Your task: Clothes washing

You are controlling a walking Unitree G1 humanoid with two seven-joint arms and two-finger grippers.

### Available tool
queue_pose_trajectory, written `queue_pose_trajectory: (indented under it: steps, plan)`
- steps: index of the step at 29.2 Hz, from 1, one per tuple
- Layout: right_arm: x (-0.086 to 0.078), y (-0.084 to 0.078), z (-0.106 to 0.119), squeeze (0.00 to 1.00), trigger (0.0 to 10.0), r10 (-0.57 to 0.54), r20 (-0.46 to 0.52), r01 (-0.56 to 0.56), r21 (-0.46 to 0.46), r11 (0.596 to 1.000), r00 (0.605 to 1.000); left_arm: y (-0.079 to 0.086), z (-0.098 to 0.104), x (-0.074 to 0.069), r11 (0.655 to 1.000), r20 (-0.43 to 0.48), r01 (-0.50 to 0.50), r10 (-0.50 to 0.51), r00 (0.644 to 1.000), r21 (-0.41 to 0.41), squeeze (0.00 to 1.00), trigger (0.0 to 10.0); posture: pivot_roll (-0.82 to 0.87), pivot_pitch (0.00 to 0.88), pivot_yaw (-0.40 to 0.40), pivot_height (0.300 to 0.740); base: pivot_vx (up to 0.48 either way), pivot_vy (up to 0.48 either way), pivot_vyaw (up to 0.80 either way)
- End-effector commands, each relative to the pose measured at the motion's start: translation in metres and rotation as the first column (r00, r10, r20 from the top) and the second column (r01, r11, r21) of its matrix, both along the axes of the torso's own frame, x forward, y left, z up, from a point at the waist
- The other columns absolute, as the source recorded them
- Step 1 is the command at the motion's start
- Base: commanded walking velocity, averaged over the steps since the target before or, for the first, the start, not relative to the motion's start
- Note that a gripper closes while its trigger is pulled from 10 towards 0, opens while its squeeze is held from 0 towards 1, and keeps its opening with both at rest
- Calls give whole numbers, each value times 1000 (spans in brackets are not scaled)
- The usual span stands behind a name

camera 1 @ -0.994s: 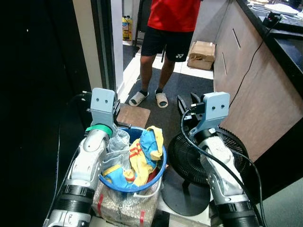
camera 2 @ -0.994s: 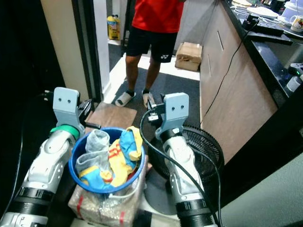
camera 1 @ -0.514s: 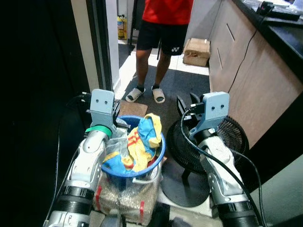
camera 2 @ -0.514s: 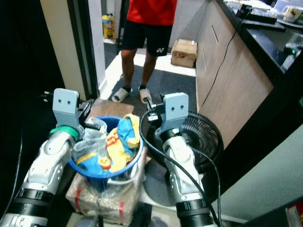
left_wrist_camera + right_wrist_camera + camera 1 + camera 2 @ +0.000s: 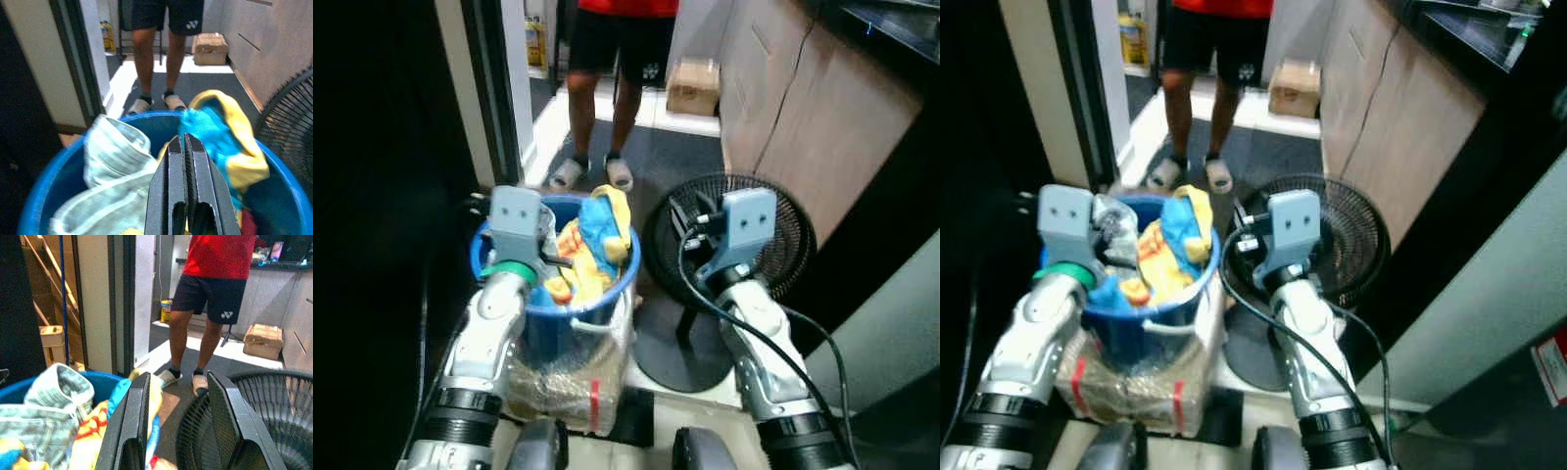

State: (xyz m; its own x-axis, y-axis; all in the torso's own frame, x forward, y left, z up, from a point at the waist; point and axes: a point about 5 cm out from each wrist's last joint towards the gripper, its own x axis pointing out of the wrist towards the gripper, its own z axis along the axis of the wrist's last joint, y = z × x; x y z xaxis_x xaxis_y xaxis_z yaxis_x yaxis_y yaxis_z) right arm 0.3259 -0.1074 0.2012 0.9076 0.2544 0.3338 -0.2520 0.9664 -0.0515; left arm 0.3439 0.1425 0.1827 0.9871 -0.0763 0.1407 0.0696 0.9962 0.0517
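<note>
Bucket of clothes directly beneath closed left end effector, nearer than open right end effector above fan.

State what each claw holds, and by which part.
Nothing: the left claw is shut and empty above the round blue plastic bucket; the right claw is open.

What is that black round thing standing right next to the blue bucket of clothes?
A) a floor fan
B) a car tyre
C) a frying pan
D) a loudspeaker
A: it is a floor fan, with a round black wire grille on a flat round base, standing on the floor beside the blue bucket and just behind the right pincer.
</note>
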Motion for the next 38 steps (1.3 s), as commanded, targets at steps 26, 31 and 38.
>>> queue_pose_trajectory:
  steps: [26, 31, 38]
  plan:
    - [1, -4, 5, 0, 10000, -4, 10, 3, 18, 1000, 1000, -5, 4, 2, 1000, -4, 4, -4, 1000, -22, 0, 10000, 82, 39, -13, 495, 0, 0, 0]
    - [1, -4, 5, 0, 10000, -1, 12, 1, 22, 1000, 1000, -5, 5, 3, 999, -6, 1, -1, 1000, -39, 0, 10000, 81, 39, -12, 485, 0, 0, 0]
    - [2, -2, 6, 0, 10000, 8, 10, -8, 23, 1000, 1000, -4, 7, 4, 999, -7, -4, 3, 1000, -47, 0, 10000, 85, 46, -17, 480, 0, 0, 0]
